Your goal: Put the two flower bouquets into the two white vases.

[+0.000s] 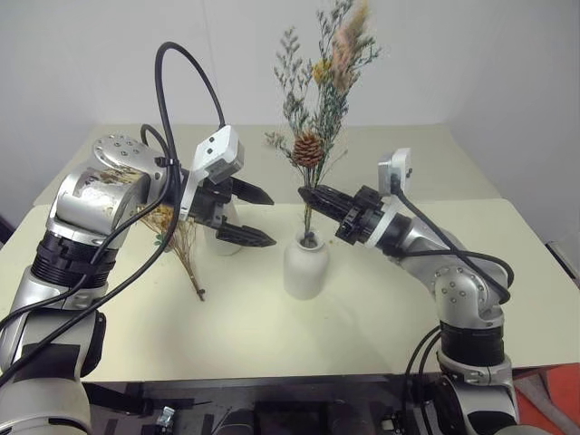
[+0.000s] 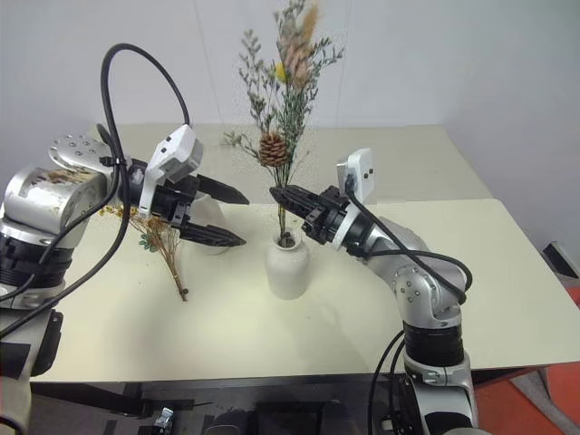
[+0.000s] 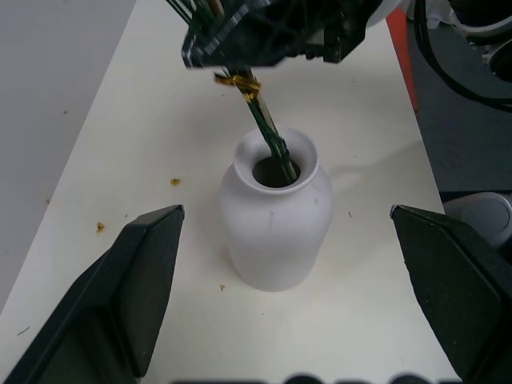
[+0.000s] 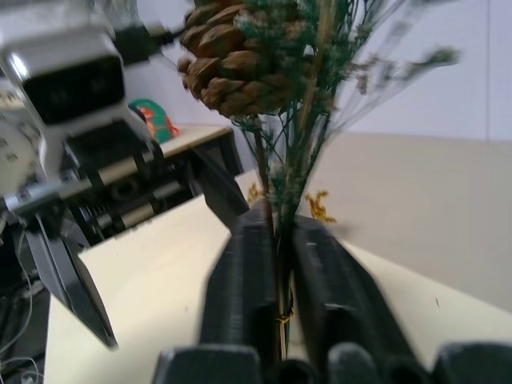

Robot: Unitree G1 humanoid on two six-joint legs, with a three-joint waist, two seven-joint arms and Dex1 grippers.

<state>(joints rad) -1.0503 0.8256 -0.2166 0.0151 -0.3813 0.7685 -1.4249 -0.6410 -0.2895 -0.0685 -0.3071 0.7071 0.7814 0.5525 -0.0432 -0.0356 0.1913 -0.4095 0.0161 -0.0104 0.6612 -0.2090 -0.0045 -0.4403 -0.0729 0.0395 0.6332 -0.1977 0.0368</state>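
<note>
We find the left gripper (image 1: pixel 258 216) and right gripper (image 1: pixel 308 193) crowding the narrow-necked vase (image 1: pixel 305 265) at nine and three o'clock, its six o'clock side open.

You see two silver-grey metal arms with rounded joint housings dotted with small screws, banded by black ribbed rings. At the left of the frame, thick black cables loop above the left gripper (image 1: pixel 249 215); each wrist carries a white camera block. The right gripper (image 1: pixel 313 197) has black wedge-shaped fingers too.
</note>
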